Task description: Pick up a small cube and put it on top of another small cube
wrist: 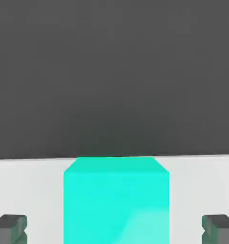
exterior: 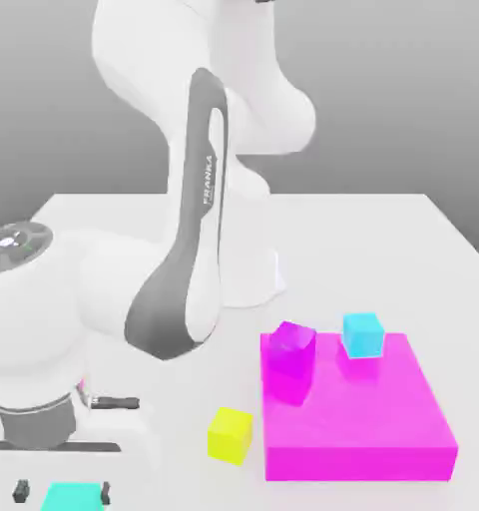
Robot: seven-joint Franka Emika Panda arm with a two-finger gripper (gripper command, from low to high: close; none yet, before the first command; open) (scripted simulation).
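Hand view: turquoise cube (wrist: 116,205) between the tips of the pincer (wrist: 114,229), jaws apart.

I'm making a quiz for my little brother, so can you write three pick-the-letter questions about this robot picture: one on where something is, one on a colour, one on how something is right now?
1. Where is the yellow cube?
A) On the flat block
B) Beside the flat block
C) Between the gripper's fingers

2. What colour is the flat block?
A) Green
B) Orange
C) Bright pink

3. How is the gripper now?
A) Open around the turquoise cube
B) Squeezing the turquoise cube
C) Shut on nothing

Answers:
1. B: it sits on the table, next to the block.
2. C: its top and front are bright pink.
3. A: there are gaps between the cube and both fingers.
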